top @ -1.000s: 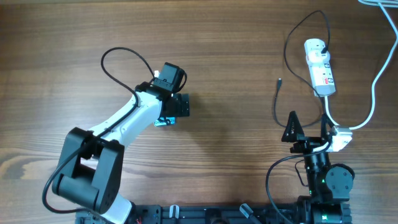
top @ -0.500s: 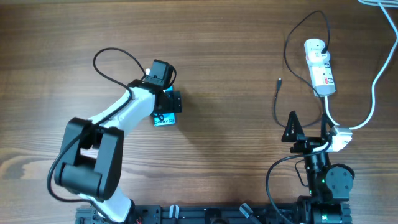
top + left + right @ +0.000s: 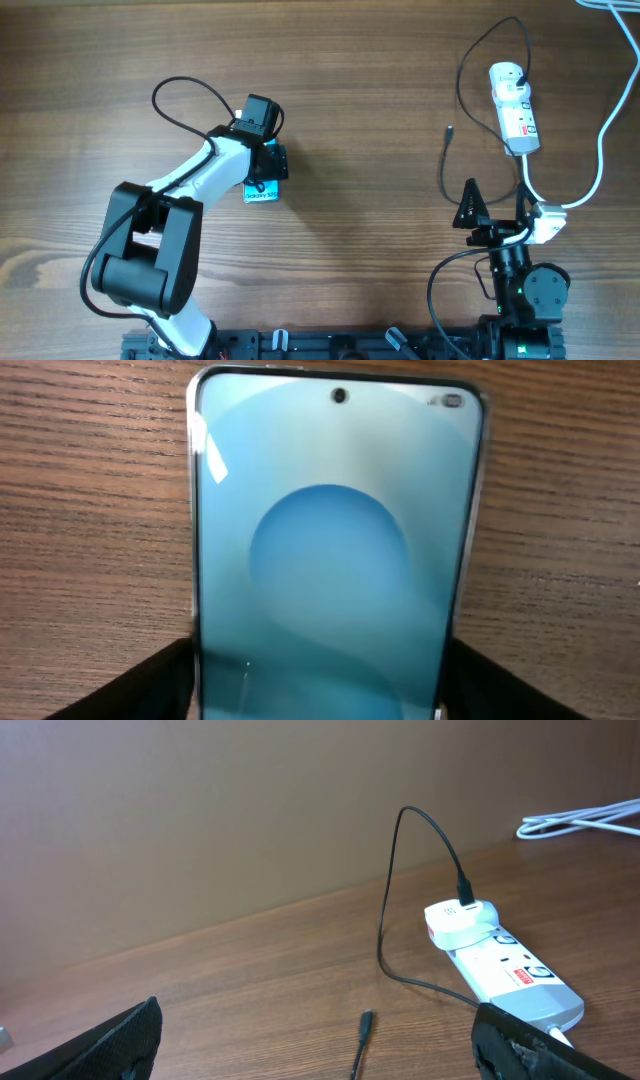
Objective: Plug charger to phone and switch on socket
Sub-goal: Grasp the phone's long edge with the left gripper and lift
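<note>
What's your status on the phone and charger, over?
Left gripper straddling phone, grip unclear. Right gripper open, empty. Charger end lying loose, not in phone. Nothing in the way.

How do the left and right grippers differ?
The left gripper is stretched far forward; the right gripper is tucked back. The left one is closing around the phone's sides; the right one is open and empty, facing the socket. Both have black fingers.
</note>
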